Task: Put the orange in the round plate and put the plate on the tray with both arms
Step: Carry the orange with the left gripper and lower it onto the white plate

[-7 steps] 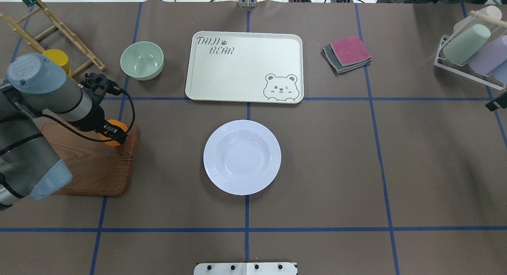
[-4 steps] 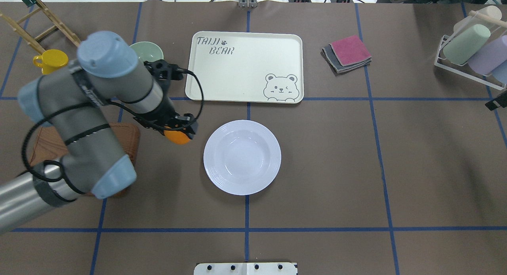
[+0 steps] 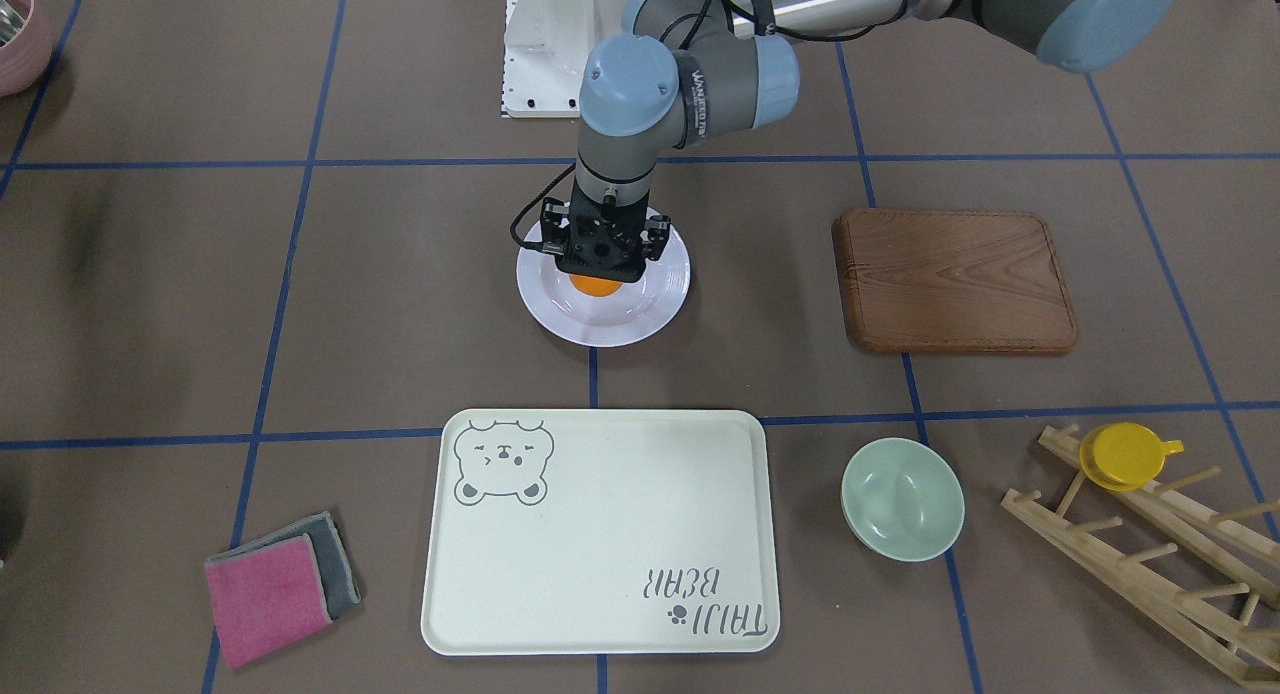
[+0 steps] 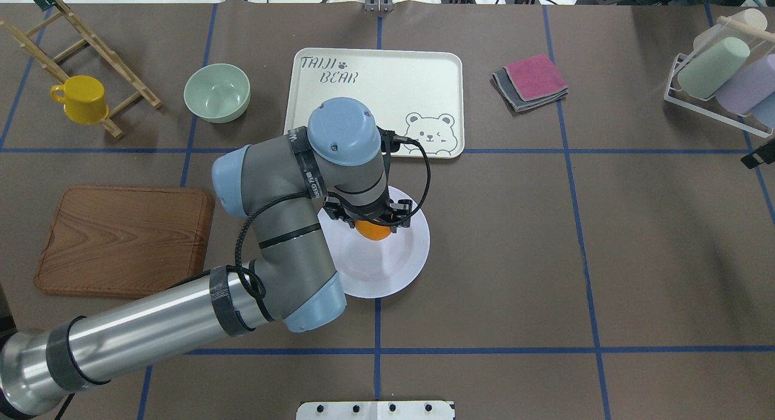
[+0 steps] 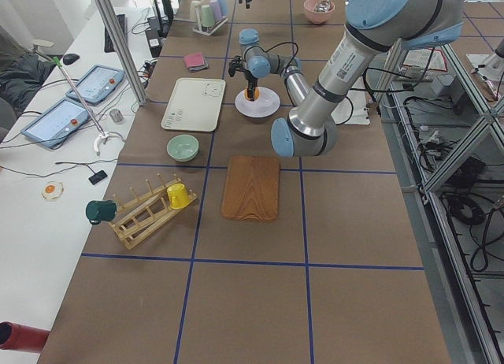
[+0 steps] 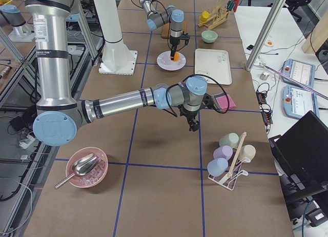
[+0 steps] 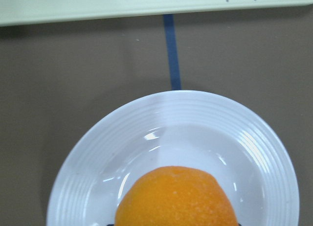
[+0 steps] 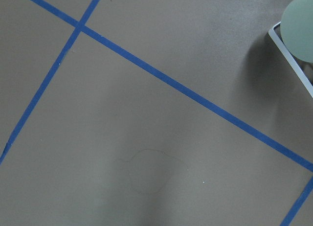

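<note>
Item 1: small dimpled bright-orange fruit, clamped in left pincer, over sunken centre of glossy white round ridged plate; release pending.
Item 2: plate on brown desk, near cream rectangular bear-face tray; 2-arm transfer not begun.
Item 3: right pincer, opening cannot be told.

plate: glossy white, you'll see glints on it; ridged rim
orange: matt, finely dimpled skin
tray: smooth cream, looks plastic, near matt
board: wood, clear grain, satin
table: your cover is matt brown, paper-like; blue tape lines
cloths: fuzzy fabric, pink and grey
bowl: smooth pale green, slight sheen
arm: shiny metal tube, matt grey shells, light-blue plastic-looking caps
</note>
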`<move>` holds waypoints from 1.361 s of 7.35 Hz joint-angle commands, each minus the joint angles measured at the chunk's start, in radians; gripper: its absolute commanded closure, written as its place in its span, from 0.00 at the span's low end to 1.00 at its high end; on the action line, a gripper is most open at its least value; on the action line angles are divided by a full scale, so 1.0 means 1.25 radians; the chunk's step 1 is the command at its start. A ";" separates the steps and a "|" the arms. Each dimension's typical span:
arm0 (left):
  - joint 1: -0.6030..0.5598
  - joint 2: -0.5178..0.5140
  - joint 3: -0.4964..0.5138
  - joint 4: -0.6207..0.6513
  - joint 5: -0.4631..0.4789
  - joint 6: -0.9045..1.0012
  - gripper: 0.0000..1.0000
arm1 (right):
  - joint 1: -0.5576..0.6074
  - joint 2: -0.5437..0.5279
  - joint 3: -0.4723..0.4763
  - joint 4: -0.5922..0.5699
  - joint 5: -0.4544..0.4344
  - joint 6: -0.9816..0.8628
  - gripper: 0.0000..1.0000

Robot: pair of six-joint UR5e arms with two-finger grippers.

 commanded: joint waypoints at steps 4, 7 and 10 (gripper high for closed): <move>0.034 0.011 0.016 -0.001 0.037 0.002 0.45 | 0.000 -0.002 0.009 0.000 0.001 0.016 0.00; 0.039 0.012 0.006 -0.001 0.058 -0.001 0.00 | 0.000 0.000 0.006 0.000 0.001 0.021 0.00; -0.004 0.073 -0.132 0.003 0.020 0.003 0.00 | -0.023 0.001 0.000 0.075 0.060 0.205 0.00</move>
